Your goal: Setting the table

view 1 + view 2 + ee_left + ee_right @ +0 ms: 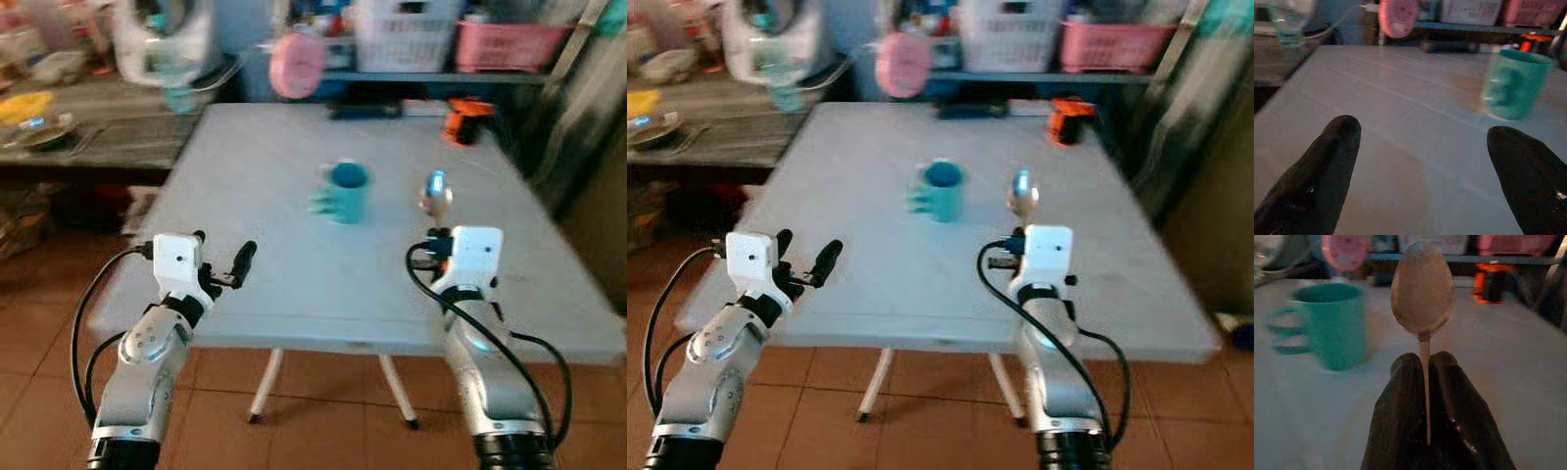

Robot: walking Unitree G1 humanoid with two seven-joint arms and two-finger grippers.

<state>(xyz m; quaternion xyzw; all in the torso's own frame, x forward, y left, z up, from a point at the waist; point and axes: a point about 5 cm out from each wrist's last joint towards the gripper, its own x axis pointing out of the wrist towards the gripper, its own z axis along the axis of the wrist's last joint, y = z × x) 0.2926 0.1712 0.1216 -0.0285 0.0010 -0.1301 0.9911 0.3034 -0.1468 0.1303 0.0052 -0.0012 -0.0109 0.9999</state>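
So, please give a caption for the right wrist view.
Right gripper pinches a metal spoon upright, teal mug beyond.

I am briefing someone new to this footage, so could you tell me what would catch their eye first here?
First, the metal spoon standing bowl-up, its handle pinched in the right tool above the near right part of the pale table. Next, the teal mug upright near the table's middle, beyond and left of the spoon. The left tool hangs open over the near left edge, holding nothing.
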